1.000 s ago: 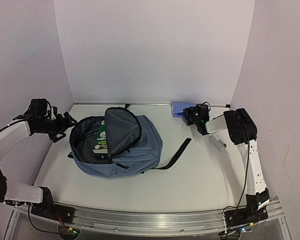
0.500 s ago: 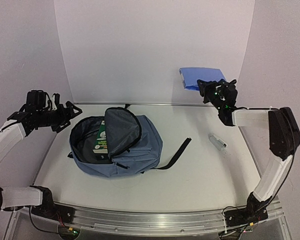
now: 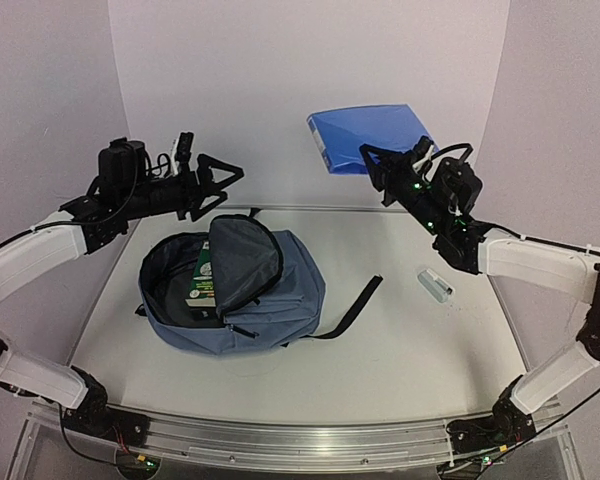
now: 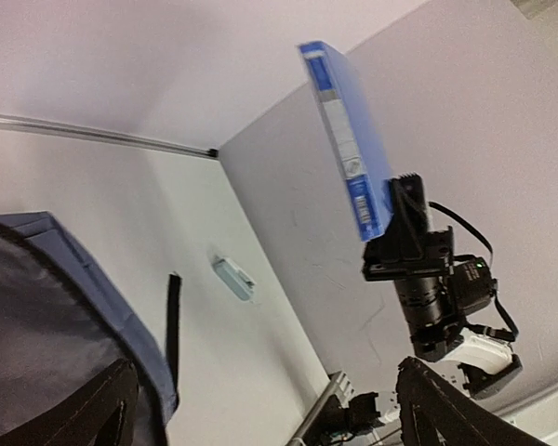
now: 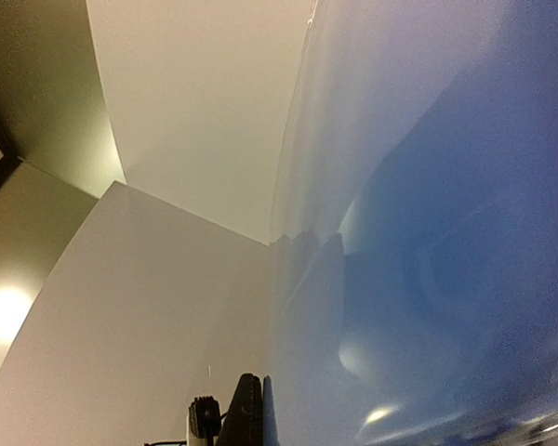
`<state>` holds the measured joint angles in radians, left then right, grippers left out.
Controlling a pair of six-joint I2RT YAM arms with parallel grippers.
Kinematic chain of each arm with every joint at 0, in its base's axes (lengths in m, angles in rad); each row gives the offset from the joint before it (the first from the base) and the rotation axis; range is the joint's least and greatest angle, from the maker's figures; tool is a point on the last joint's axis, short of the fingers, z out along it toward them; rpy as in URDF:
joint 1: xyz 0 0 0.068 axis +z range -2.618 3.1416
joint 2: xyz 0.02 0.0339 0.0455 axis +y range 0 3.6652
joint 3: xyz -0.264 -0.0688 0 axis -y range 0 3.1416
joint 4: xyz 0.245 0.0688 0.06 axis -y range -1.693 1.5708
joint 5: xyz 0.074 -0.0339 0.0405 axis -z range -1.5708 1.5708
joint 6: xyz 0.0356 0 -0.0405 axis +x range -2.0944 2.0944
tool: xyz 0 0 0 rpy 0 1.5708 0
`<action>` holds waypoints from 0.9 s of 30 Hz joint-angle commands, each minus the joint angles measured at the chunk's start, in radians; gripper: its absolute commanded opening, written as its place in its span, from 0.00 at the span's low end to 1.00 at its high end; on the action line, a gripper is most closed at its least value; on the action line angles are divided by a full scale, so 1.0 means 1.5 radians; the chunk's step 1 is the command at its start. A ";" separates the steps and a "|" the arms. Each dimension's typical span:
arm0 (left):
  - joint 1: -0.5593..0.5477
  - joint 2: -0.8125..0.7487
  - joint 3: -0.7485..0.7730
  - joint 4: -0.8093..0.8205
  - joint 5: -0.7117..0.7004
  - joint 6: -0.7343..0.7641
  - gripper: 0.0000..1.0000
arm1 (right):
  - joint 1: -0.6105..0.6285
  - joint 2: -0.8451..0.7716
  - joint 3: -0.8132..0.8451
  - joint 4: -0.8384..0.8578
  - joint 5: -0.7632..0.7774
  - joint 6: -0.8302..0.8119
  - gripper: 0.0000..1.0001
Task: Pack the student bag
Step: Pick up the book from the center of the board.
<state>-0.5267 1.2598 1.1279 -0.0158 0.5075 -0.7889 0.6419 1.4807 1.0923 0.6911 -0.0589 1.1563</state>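
Now the right hand (image 3: 378, 166) pinches the blue notebook (image 3: 368, 132) by one edge, aloft; that thin grip could slip. Left hand (image 3: 226, 186) gapes empty.

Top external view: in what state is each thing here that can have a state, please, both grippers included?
Large slate-blue fabric backpack: lying on the table, main compartment unzipped, flap up.
Green book: inside the open compartment, partly hidden by the flap.
Flat blue notebook: held in the air, off the table.
Small pale oblong object: lying loose on the table.
Left gripper: open, empty, above the backpack.
Right gripper: shut on the notebook's edge.
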 commanded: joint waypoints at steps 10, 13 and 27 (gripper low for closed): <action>-0.061 0.109 0.068 0.209 0.048 -0.078 0.98 | 0.136 0.065 0.089 0.027 0.014 -0.039 0.00; -0.061 0.119 0.065 0.236 0.047 -0.098 0.98 | 0.156 0.078 0.101 0.027 0.006 -0.044 0.00; -0.060 0.121 -0.002 0.354 0.009 -0.200 0.39 | 0.220 0.086 0.063 0.024 0.024 -0.058 0.00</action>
<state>-0.6160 1.4467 1.1584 0.4004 0.5359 -1.0211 0.9549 1.6150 1.2009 0.6738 -0.0400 1.0893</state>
